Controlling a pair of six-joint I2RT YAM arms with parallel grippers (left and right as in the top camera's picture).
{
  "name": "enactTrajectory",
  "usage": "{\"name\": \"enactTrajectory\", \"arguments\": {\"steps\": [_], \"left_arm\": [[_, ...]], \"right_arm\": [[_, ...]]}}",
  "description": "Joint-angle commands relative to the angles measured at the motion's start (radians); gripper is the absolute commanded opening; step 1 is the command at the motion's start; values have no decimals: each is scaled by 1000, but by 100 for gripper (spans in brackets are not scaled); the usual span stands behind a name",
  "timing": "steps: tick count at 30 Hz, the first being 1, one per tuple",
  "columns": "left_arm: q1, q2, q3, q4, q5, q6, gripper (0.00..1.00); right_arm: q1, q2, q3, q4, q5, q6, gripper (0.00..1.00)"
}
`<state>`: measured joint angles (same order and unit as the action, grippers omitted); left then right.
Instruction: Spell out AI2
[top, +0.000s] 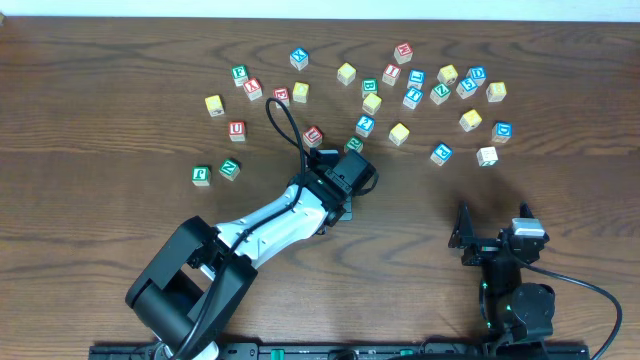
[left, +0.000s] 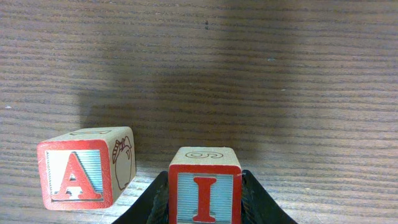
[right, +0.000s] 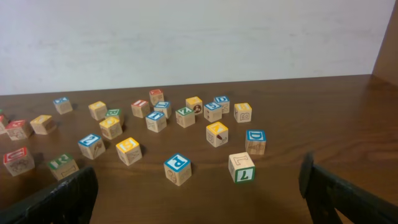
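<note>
My left gripper (left: 205, 178) is shut on a red-framed block with the letter I (left: 205, 194), which rests on the wooden table. Just left of it, with a small gap, stands a red-framed block with the letter A (left: 78, 173). In the overhead view the left gripper (top: 343, 190) is at the table's middle and hides both blocks. A blue-framed block that seems to show a 2 (top: 365, 125) lies just beyond it among the loose blocks. My right gripper (top: 495, 235) is open and empty near the front right; its fingers (right: 199, 199) frame bare table.
Several loose letter blocks are scattered across the back of the table (top: 420, 95), with a red one (top: 313, 136) and a green one (top: 354, 146) close to the left gripper. Blue P (right: 177, 168) and green 7 (right: 241, 167) blocks lie ahead of the right gripper.
</note>
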<state>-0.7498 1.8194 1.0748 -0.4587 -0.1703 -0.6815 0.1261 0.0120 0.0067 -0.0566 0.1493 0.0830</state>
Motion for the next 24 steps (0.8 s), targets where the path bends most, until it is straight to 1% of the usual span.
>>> {"name": "enactTrajectory", "arguments": {"steps": [1, 16, 24], "left_arm": [[1, -17, -11, 1, -22, -8, 8], [1, -17, -11, 20, -86, -9, 8], [1, -17, -11, 23, -86, -9, 8]], "right_arm": [[-10, -5, -1, -5, 1, -2, 99], [-10, -5, -1, -5, 1, -2, 99], [-10, -5, -1, -5, 1, -2, 99]]}}
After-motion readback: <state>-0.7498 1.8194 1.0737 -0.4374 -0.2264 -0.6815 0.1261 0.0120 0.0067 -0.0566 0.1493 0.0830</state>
